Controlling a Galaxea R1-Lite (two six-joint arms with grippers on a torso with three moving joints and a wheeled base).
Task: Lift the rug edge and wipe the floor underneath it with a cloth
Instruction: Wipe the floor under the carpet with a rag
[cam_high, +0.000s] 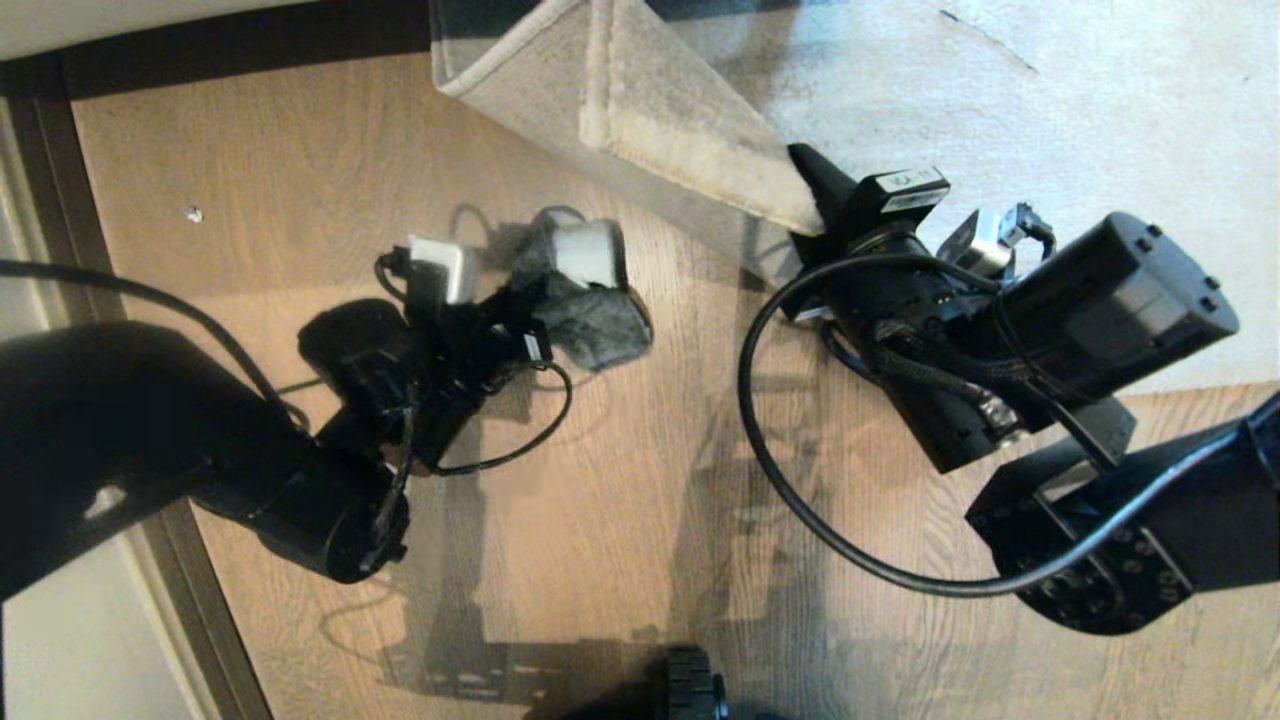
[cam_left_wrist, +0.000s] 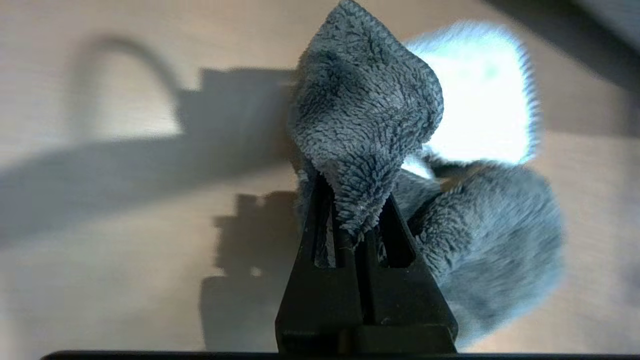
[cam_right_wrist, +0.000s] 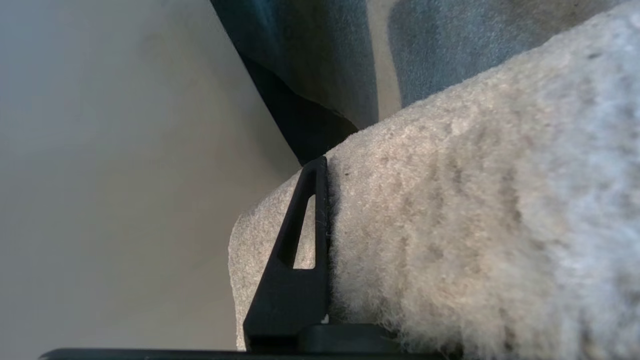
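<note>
The pale grey rug lies at the far right. Its rug edge is pulled up off the floor into a raised fold that shows the beige backing. My right gripper is shut on the fold's corner. In the right wrist view one black finger presses against the rug edge; the pile hides the other. My left gripper is shut on the grey cloth, which hangs low over bare floor left of the fold. The left wrist view shows the cloth bunched between the jaws of the left gripper.
A dark skirting strip runs along the wall at the far side and down the left. A small white speck lies on the planks. A black cable loops from the right arm. The base's wheel shows at the near edge.
</note>
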